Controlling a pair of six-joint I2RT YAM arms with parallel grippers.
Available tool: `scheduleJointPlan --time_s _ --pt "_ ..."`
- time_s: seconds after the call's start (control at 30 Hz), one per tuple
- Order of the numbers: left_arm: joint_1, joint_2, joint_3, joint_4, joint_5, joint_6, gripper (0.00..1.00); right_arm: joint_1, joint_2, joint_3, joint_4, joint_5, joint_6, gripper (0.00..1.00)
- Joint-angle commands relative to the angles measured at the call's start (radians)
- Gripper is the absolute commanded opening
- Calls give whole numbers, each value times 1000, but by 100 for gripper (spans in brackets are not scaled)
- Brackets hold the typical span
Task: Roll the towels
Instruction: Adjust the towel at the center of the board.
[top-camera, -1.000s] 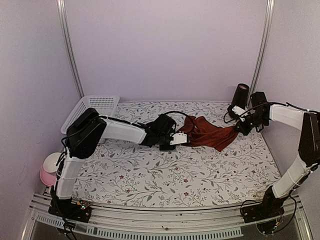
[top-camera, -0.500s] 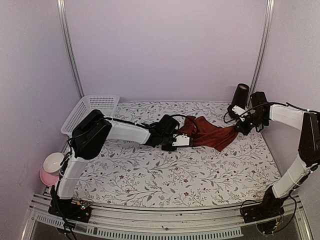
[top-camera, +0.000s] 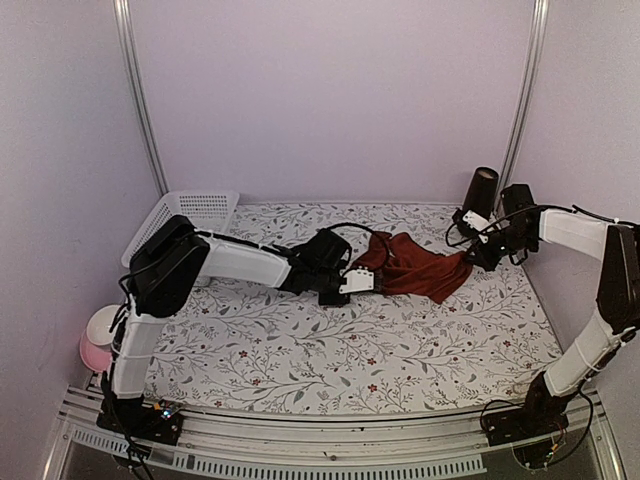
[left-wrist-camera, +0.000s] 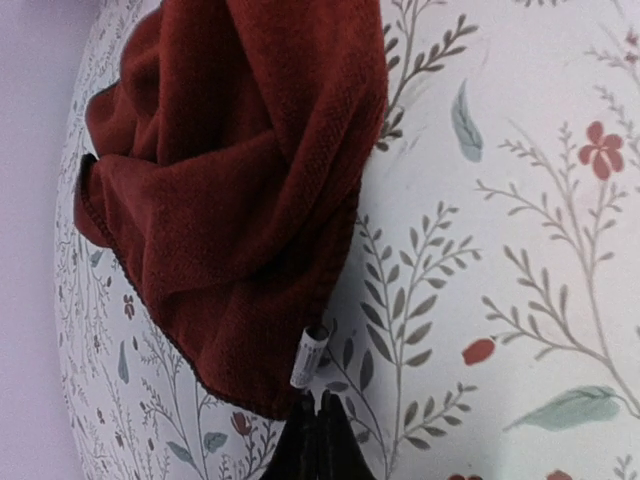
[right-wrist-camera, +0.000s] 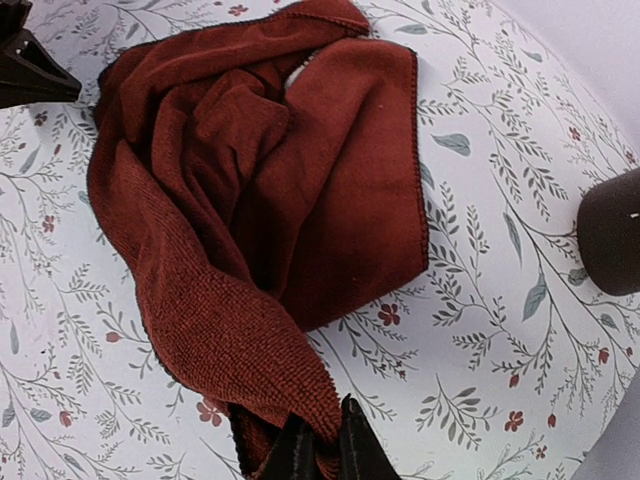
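My left claw (left-wrist-camera: 316, 440) is pinched shut right at a corner of the red towel (right-wrist-camera: 250, 200). My right claw (right-wrist-camera: 322, 440) grips its opposite end. It lies crumpled between them, far back on the table (top-camera: 300, 350).

Left pincer (left-wrist-camera: 318, 410) and right pincer (right-wrist-camera: 322, 432) both pinched closed.

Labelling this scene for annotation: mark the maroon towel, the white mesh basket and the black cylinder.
maroon towel (top-camera: 415, 265): top external view, crumpled middle.
white mesh basket (top-camera: 205, 207): top external view, mesh wall.
black cylinder (top-camera: 484, 186): top external view, its side.
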Motion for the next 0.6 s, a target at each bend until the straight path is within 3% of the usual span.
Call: scheduleJointPlan --time_s 0.0,0.27,0.3,0.33,0.43,0.57 --pt "2 -172 -101 57 96 -136 0 6 -39 -10 -51 -165 -57 10" --pt "-33 -287 -304 198 76 -231 2 35 -21 -8 -33 -104 -54 12" --pt "-32 -270 -302 204 71 -223 19 35 -18 -9 -30 -92 -46 12" --pt "-34 -247 -289 195 58 -204 27 35 -17 -8 -28 -87 -41 12" --pt "-30 -165 -219 140 40 -152 37 35 -20 -8 -22 -77 -30 12" --pt "-16 -82 -131 86 5 -100 39 34 -23 -12 -16 -73 -25 12"
